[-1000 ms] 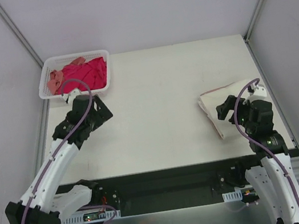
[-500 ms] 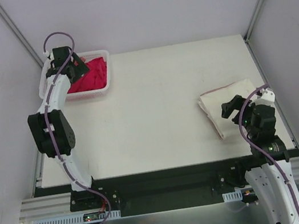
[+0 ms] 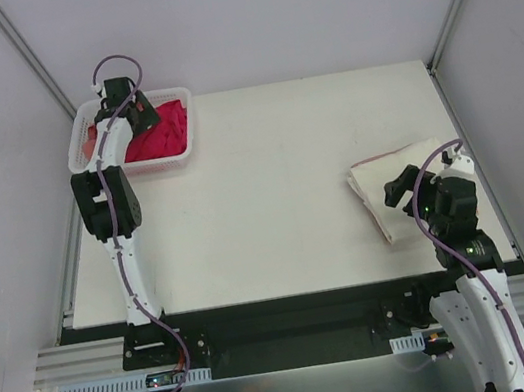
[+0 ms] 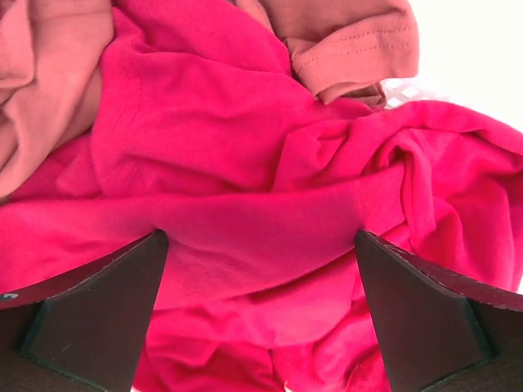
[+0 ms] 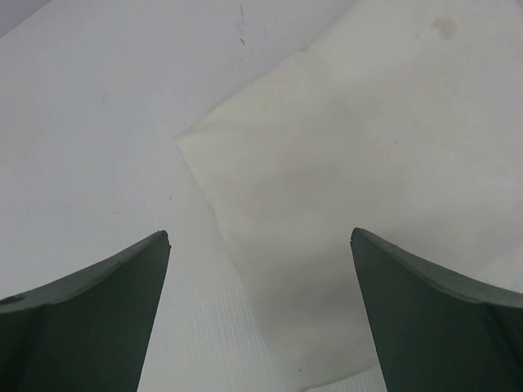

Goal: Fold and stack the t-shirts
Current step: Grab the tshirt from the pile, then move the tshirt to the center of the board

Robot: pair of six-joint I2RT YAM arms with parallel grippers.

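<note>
The magenta-red t-shirt [image 3: 167,129] lies crumpled in the white mesh basket [image 3: 179,94] at the far left corner, with the salmon-pink t-shirt [image 3: 88,138] beside it. My left gripper [image 3: 130,114] hangs open right over that pile. In the left wrist view its fingers straddle a fold of the magenta-red t-shirt [image 4: 245,163], gripper [image 4: 261,245], and the salmon-pink t-shirt [image 4: 351,41] lies above. The cream-white t-shirt [image 3: 388,172] lies folded on the table at the right. My right gripper [image 3: 404,185] is open just above its near corner, cream-white t-shirt [image 5: 343,163], gripper [image 5: 260,237].
The white table [image 3: 270,184] runs between the basket and the folded shirt. Grey walls and metal posts close in both sides and the back. A bit of basket mesh [image 4: 400,88] shows past the shirts.
My left arm has stretched from the table in front of the basket up over it, down onto the shirts. The right gripper has stayed over the cream-white t-shirt.
</note>
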